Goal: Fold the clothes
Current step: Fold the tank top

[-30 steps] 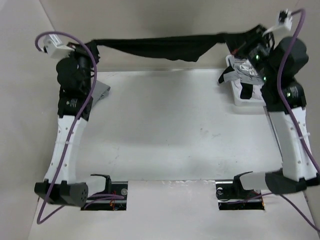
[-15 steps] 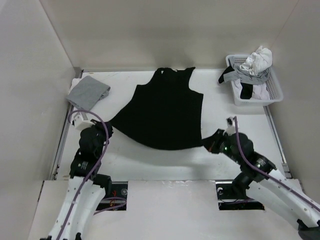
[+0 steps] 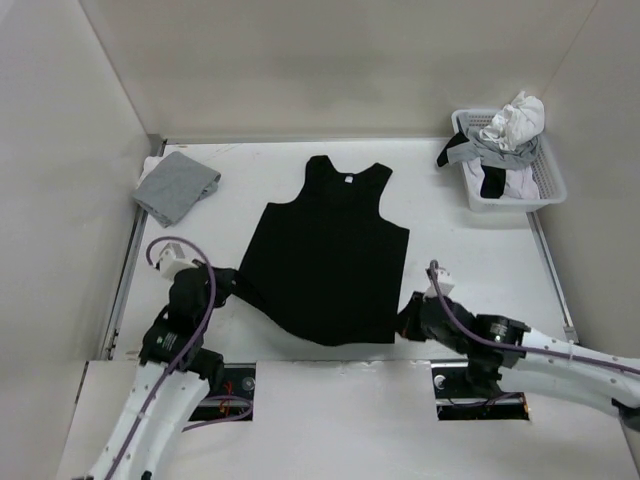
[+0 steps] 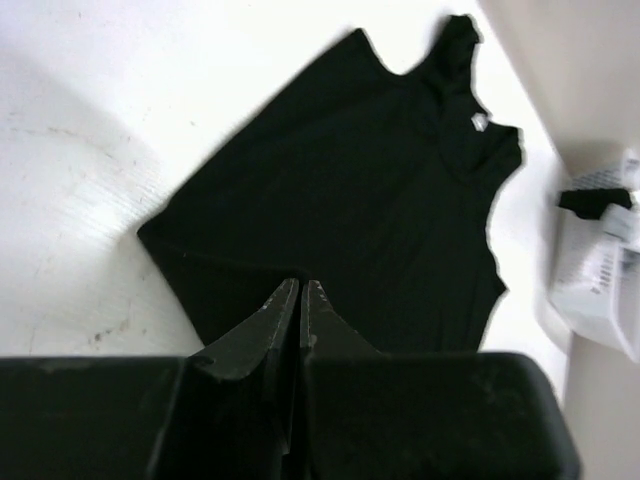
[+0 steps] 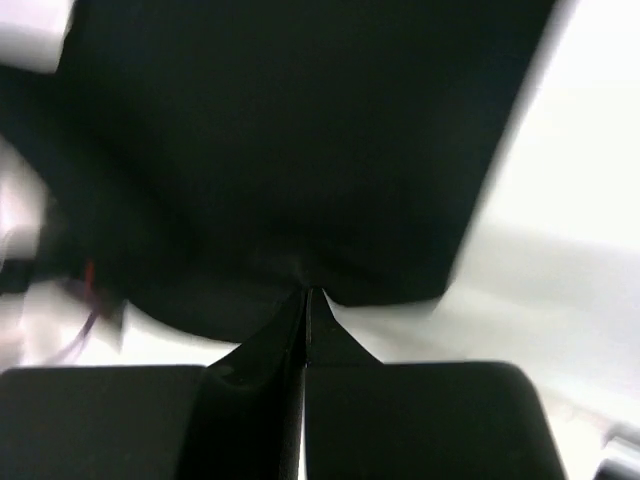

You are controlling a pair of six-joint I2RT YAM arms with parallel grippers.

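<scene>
Fingers on both arms are pressed together, each pair pinching thin cloth at one end of the bottom hem: the left fingers (image 3: 232,284) at the lower left of the top view, the right fingers (image 3: 405,322) at the lower right. On the white desk (image 3: 470,250) the black sleeveless tank top of thin soft fabric (image 3: 330,255) lies flat in the centre of the frame. Its long axis runs from the hem at lower centre up to the scooped neck and two straps at upper centre, leaning slightly right as it rises. From both pairs of fingers, then, the whole garment stretches away toward the top of the frame. Neither arm is nearer the neck, and each sits at its own hem corner. The hem is drawn into a point toward the left fingers, and in the right wrist view it puckers where the right fingers bite. The small white label (image 3: 347,181) inside the collar sits at the far end of that axis, where a hem-to-neck fold would probably have to land.
</scene>
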